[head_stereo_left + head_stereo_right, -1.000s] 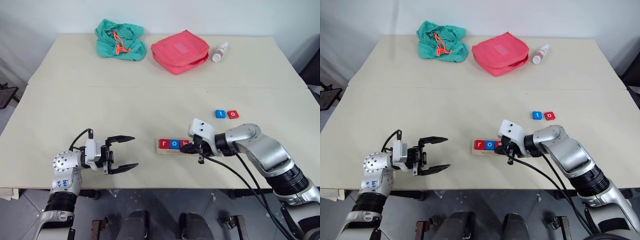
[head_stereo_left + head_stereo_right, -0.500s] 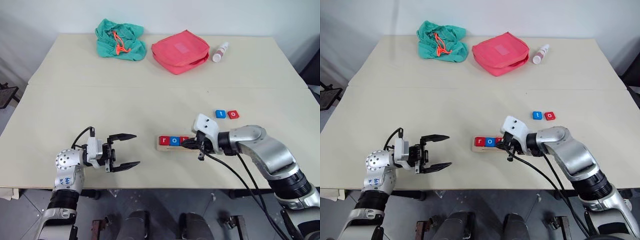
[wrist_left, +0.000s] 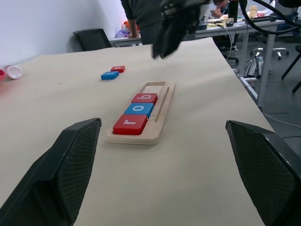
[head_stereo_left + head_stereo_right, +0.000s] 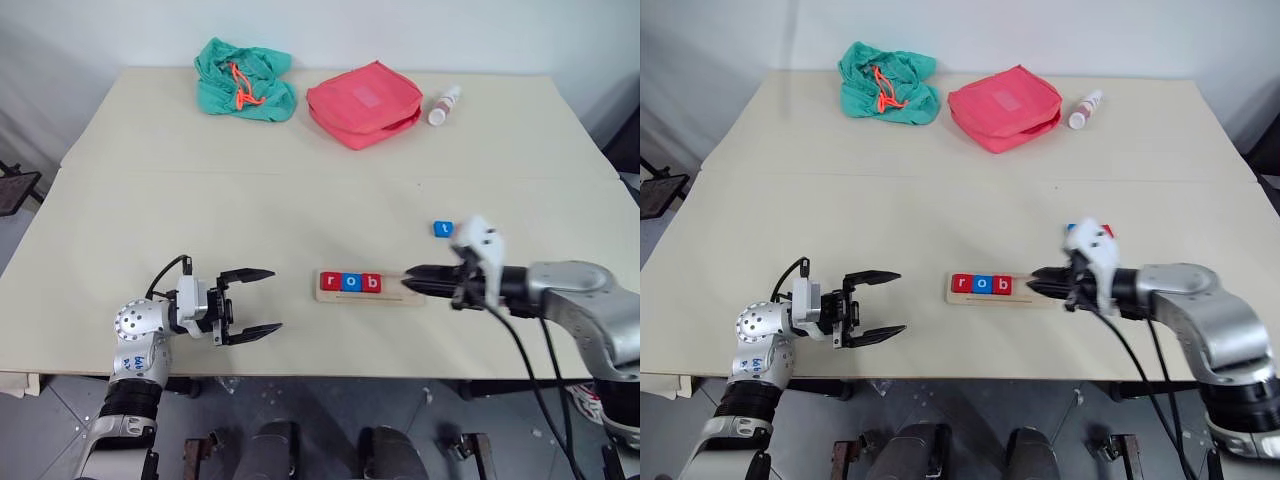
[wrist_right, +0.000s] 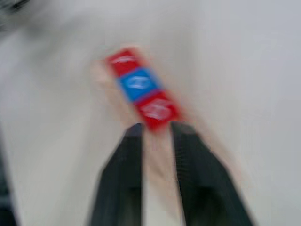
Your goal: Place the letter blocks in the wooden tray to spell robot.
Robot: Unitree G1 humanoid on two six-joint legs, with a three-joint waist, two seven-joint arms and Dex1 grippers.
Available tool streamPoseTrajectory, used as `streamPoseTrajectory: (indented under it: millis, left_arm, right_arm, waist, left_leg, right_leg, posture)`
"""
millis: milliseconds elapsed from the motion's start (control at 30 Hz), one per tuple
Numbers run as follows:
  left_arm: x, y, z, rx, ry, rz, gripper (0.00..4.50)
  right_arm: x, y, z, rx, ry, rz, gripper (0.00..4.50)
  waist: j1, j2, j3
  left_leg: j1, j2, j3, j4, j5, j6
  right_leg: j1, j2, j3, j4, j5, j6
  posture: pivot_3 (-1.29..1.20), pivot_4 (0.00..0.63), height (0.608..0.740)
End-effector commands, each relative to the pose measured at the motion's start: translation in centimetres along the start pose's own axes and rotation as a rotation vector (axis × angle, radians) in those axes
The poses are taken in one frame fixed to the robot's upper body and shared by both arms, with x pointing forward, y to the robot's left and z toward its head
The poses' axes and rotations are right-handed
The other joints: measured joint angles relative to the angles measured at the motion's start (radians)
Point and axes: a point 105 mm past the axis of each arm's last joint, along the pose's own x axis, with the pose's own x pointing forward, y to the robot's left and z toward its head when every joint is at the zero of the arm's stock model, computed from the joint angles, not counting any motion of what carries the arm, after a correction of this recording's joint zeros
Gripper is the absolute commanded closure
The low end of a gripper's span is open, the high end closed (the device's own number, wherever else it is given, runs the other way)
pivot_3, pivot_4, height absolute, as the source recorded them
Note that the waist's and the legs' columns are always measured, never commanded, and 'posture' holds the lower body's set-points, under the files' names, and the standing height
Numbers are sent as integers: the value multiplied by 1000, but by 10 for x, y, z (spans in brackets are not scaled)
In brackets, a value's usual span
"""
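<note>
Wooden tray [image 4: 368,285], pale strip w/ shallow groove, lies near the bench [image 4: 250,210] front edge, holding three letter blocks [image 4: 350,282]: red r, blue o, red b, filling its left part; right part bare. Blue t block [image 4: 443,229] sits on the bench well behind the tray's right end. Right gripper [image 4: 412,281] hangs at the tray's right end, jaws slightly apart, holding nothing. Left gripper [image 4: 262,300] off to the tray's left, jaws wide open.

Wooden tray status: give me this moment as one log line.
wooden tray: r, o, b seated | right gripper: open, empty, beside tray | left gripper: open, idle
</note>
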Motion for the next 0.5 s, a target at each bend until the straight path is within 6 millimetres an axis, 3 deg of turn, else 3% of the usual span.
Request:
streamPoseTrajectory:
  millis: [33,233,333,500]
  left_arm:
    - [-1,3,2,17,-6,-2,0]
    - [-5,8,1,12,4,2,0]
    - [-5,11,0,11,7,0,0]
    - [-3,14,-1,12,7,-10,0]
  right_arm:
    - [-23,-20,-4,3,-71,-140,2264]
    - [-59,-47,-28,46,-111,-377,148]
    - [-78,-61,-46,54,-106,-529,38]
    - [-86,-64,-59,105,-123,-600,38]
  waist:
    - [2,0,0]
    - [8,0,0]
    - [9,0,0]
    - [10,0,0]
  left_leg:
    - [0,0,0,0,0,0]
    - [0,0,2,1,0,0]
    - [1,1,2,1,0,0]
    - [1,0,3,1,0,0]
  right_leg:
    - [0,0,0,0,0,0]
    - [0,0,0,0,0,0]
    - [0,0,0,0,0,0]
    - [0,0,1,0,0,0]
  posture:
    - [0,150,740]
    - [0,150,740]
    - [0,150,740]
    - [0,150,740]
